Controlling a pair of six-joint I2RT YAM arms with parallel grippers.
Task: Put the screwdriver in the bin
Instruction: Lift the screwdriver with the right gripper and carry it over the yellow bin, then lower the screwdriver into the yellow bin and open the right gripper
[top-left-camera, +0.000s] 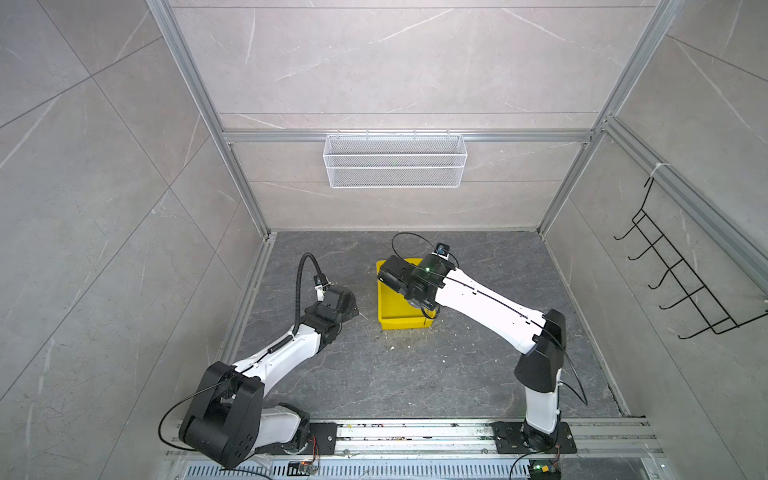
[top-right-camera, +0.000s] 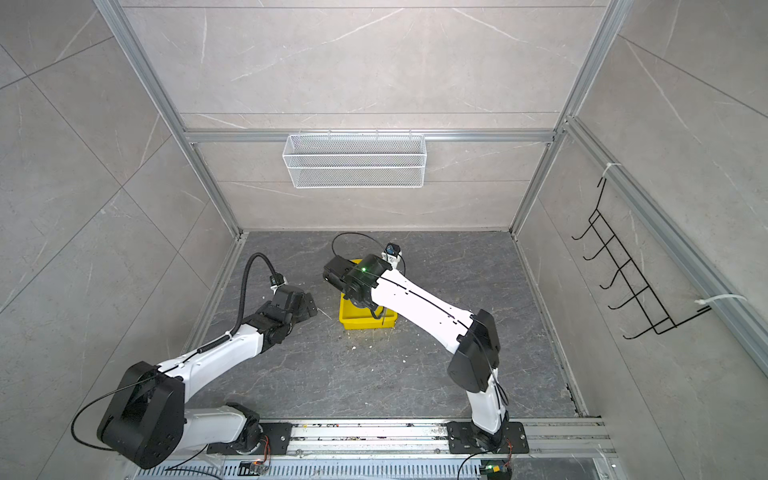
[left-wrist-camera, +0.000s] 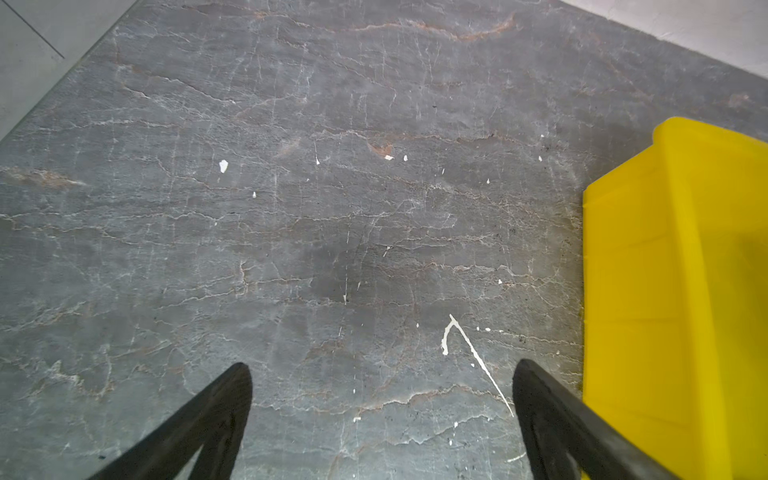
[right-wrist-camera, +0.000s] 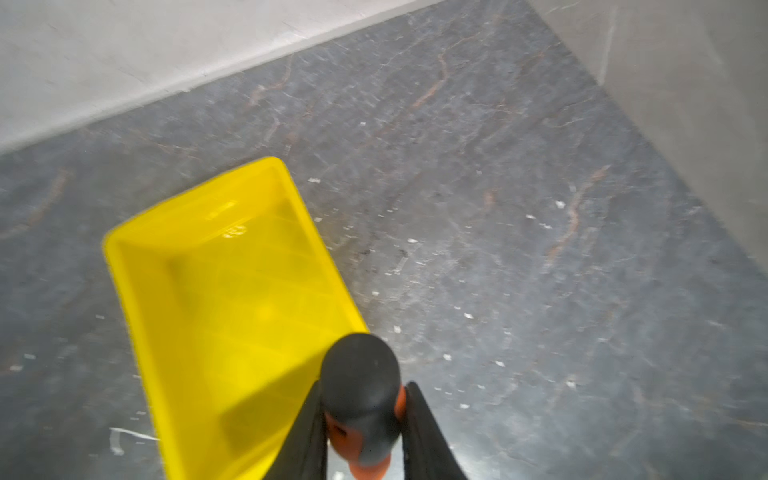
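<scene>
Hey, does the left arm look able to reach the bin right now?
Probably yes. The open left gripper sits beside the bin, at its side wall, with only bare floor between. The right gripper holds the screwdriver above the bin, so reaching inside could risk a clash.

Tops overhead; wrists close, seemingly downward, sharing bin.
</scene>
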